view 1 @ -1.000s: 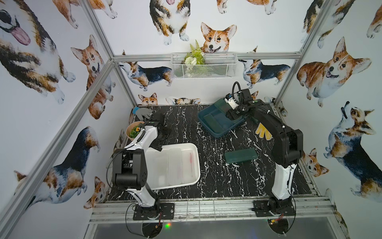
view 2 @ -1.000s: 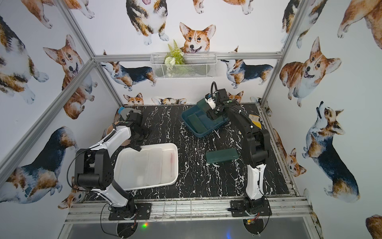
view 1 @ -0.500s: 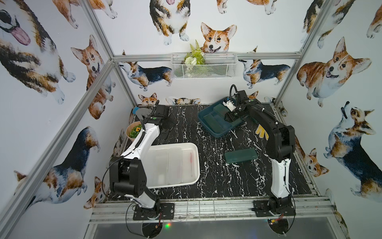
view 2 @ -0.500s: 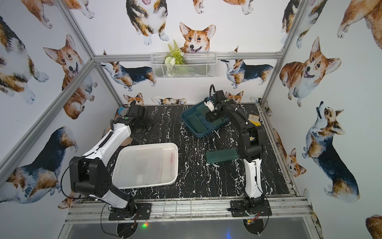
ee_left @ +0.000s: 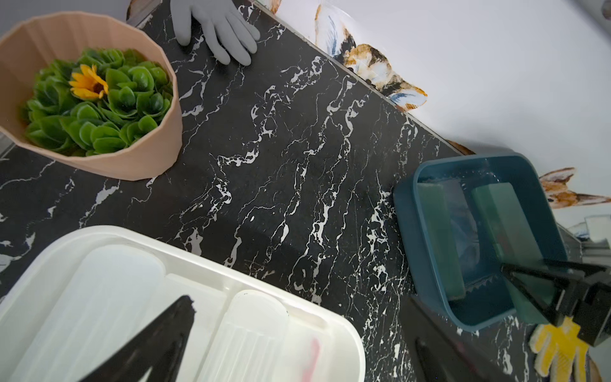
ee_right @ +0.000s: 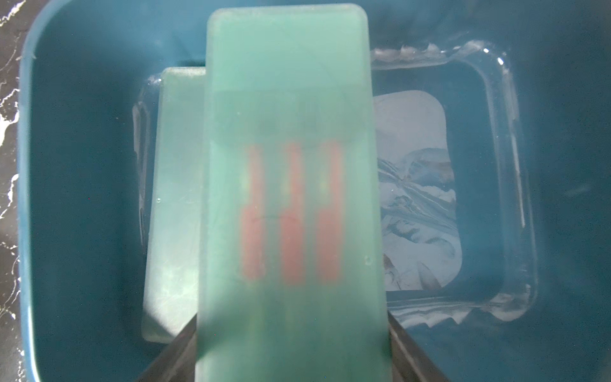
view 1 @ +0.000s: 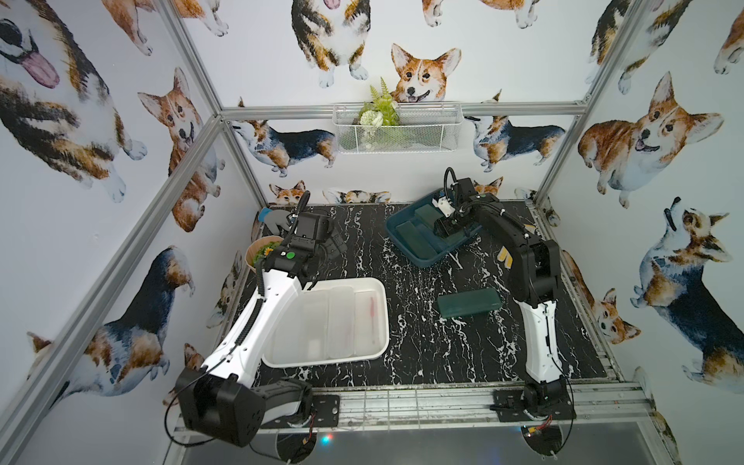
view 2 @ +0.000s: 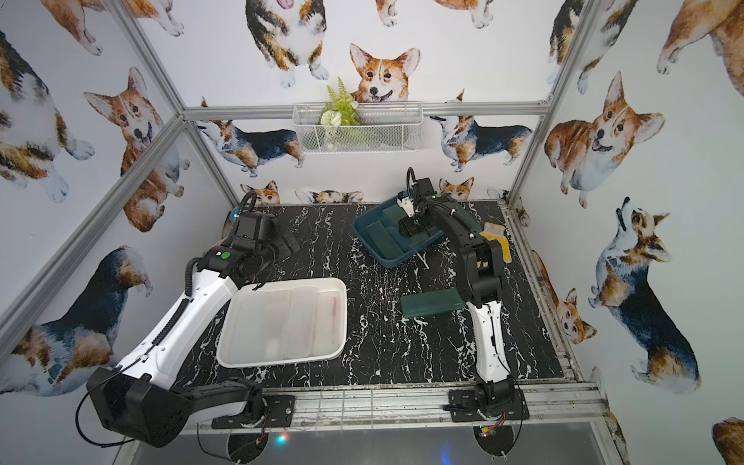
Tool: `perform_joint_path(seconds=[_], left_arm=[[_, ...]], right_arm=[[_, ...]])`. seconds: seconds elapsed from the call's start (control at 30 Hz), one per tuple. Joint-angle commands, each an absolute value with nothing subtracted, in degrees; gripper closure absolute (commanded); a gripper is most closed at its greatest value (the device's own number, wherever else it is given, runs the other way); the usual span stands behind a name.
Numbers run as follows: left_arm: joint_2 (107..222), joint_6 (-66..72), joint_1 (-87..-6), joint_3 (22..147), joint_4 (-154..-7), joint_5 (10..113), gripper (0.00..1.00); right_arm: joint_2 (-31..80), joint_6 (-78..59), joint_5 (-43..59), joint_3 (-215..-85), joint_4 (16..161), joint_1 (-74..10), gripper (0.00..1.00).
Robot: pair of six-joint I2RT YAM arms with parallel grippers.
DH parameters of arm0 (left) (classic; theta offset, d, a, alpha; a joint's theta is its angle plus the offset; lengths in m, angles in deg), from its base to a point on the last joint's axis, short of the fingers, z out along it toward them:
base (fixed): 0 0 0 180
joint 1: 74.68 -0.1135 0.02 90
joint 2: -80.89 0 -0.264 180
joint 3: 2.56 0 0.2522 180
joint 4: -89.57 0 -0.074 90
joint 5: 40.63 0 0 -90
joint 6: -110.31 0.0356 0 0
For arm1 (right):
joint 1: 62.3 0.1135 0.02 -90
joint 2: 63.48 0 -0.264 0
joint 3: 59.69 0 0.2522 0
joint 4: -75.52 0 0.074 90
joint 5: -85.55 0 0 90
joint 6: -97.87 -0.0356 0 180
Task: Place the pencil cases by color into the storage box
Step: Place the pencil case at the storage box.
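Observation:
My right gripper [ee_right: 291,330] is shut on a green pencil case [ee_right: 291,198] with red pens showing through it, held inside the blue storage box [view 1: 418,257]. A second green pencil case [ee_right: 172,198] lies in that box beside it. Both top views show the right gripper [view 2: 410,227] low in the box. Another green pencil case [view 1: 469,302] lies on the table in front of it. Frosted white pencil cases [view 1: 342,318] lie side by side in the white storage box [view 1: 380,290]. My left gripper [ee_left: 297,347] is open and empty, above the white box's back edge.
A peach plant pot [ee_left: 99,99] and a grey glove [ee_left: 218,29] sit at the back left corner. A yellow glove [view 1: 505,255] lies by the right arm. A wire basket [view 1: 398,129] hangs on the back wall.
The left arm has risen and its wrist has turned over the back left of the table. The right gripper has shifted slightly within the blue box, still holding the green case.

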State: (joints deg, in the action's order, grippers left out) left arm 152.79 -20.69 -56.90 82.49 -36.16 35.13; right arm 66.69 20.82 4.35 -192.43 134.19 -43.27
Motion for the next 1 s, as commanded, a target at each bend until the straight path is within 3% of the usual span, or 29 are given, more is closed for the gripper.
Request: perform_joint_path(seconds=[0.0,0.97], left_arm=[[150.63,-17.41,-56.27,81.11,-38.04,33.7,0.0],[151.52,-16.17,-55.41,80.8,-39.58,36.33,0.0]], right_arm=[[67.48,19.29,3.78,-193.49,133.36,-42.72,0.56],[76.9,20.03,-1.89,-197.02,130.75,-41.73,0.51]])
